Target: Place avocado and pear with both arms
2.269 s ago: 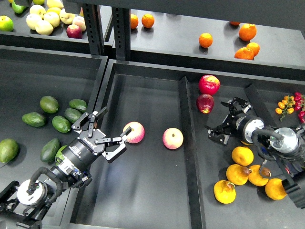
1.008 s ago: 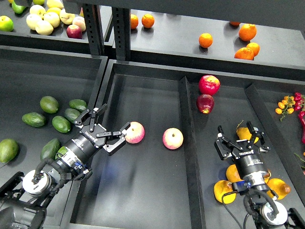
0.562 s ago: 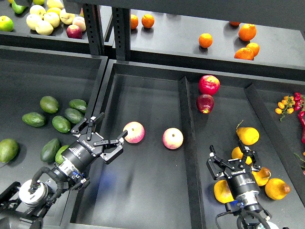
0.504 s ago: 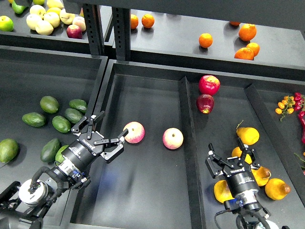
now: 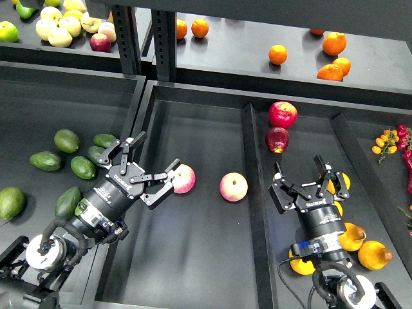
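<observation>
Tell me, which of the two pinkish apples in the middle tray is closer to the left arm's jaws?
The left apple. It sits right by the left gripper, while the other apple lies apart, farther right, nearer the tray divider.

The middle tray's floor (image 5: pixel 193 257) lies bare along its near edge and far left corner; two apples (image 5: pixel 233 187) sit mid-floor, one just beside the left gripper (image 5: pixel 138 174). A raised divider (image 5: pixel 252 193) walls it from the right tray, where red apples (image 5: pixel 282 114) crowd the far left corner and pears (image 5: pixel 360 248) fill the near right, around the right gripper (image 5: pixel 306 187). Avocados (image 5: pixel 82 167) cluster along the left tray's right edge.
</observation>
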Controlling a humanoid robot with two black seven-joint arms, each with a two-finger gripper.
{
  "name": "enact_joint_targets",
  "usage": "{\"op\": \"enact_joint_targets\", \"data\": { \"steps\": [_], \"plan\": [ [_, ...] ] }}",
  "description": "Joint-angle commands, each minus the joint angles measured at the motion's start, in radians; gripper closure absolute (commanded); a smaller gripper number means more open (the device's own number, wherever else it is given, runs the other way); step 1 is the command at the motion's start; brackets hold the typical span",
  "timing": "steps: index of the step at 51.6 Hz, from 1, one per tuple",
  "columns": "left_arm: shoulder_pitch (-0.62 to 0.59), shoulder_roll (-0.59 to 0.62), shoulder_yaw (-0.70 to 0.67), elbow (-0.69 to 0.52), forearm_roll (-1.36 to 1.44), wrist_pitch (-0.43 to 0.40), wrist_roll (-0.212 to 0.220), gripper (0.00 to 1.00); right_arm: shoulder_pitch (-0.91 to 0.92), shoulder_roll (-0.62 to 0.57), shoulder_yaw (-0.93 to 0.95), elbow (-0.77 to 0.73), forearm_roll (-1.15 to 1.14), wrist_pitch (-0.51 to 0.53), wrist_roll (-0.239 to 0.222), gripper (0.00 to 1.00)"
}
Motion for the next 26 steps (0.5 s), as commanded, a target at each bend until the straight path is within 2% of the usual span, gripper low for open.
{"op": "enact_joint_targets", "data": {
  "steps": [1, 26],
  "plan": [
    [0.000, 0.000, 0.005, -0.002, 0.013, 0.000, -0.005, 0.01, 0.000, 0.000, 0.000, 0.001, 0.000, 0.000, 0.001, 0.01],
    [0.011, 0.000, 0.028, -0.010, 0.013, 0.000, -0.005, 0.01, -0.003, 0.000, -0.005, 0.029, 0.000, 0.001, 0.001, 0.01]
  ]
}}
